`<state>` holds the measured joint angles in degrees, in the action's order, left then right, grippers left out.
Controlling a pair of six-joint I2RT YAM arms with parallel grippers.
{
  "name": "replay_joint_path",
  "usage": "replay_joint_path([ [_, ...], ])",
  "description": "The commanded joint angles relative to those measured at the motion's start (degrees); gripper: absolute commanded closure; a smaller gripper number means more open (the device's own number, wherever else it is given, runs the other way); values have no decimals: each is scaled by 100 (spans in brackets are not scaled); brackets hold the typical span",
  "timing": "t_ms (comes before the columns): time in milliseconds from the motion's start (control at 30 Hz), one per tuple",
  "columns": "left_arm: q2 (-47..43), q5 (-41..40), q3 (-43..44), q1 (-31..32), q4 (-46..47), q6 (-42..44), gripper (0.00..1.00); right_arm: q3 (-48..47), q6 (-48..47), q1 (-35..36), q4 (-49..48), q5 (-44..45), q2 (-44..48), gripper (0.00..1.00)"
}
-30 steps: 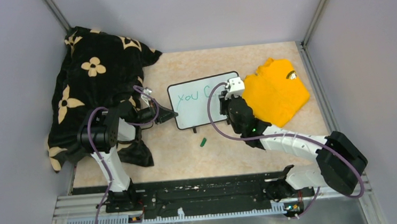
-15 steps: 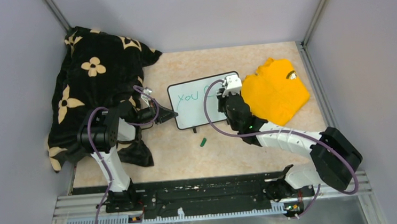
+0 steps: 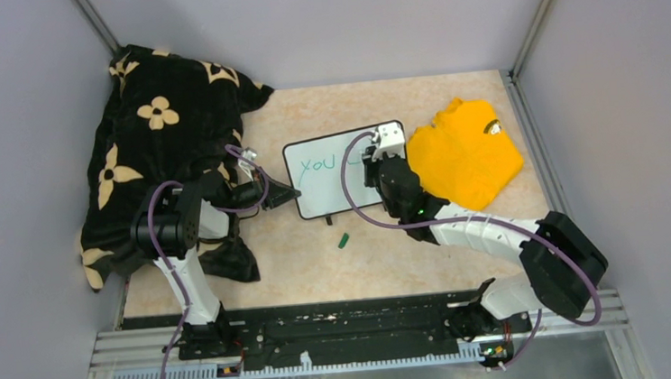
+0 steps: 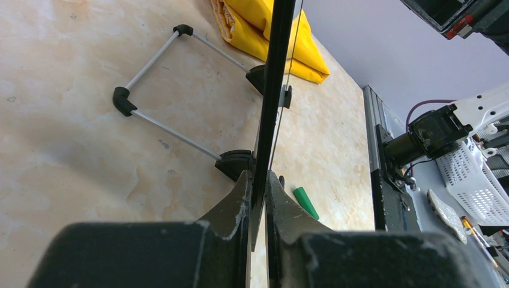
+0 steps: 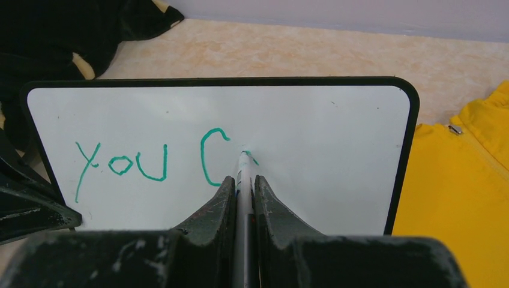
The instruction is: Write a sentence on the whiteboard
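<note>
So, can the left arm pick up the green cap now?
Probably not yet: the left gripper is shut on the whiteboard edge, so it has no free jaws. The green cap lies uncovered on the table close by.

whiteboard [image 3: 330, 167]: middle of the table [image 3: 365, 269]
blanket [image 3: 158, 113]: far left corner
shirt [image 3: 465, 157]: right of whiteboard, touching
cap [image 3: 343, 240]: before whiteboard

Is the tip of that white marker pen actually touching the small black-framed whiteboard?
Touching. The right wrist view shows the tip of the white marker pen meeting the black-framed whiteboard where a green stroke begins.
</note>
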<state>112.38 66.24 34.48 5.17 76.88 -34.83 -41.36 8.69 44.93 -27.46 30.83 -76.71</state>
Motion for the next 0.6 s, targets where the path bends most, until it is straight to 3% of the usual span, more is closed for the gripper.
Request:
replay_joint_path([
  [0, -58, 60, 6, 37, -278, 103, 100, -239, 23, -39, -171, -170, -90, 100],
  [567, -57, 61, 3, 46, -309, 131, 100, 212, 247, -44, 211, -101, 191, 100],
])
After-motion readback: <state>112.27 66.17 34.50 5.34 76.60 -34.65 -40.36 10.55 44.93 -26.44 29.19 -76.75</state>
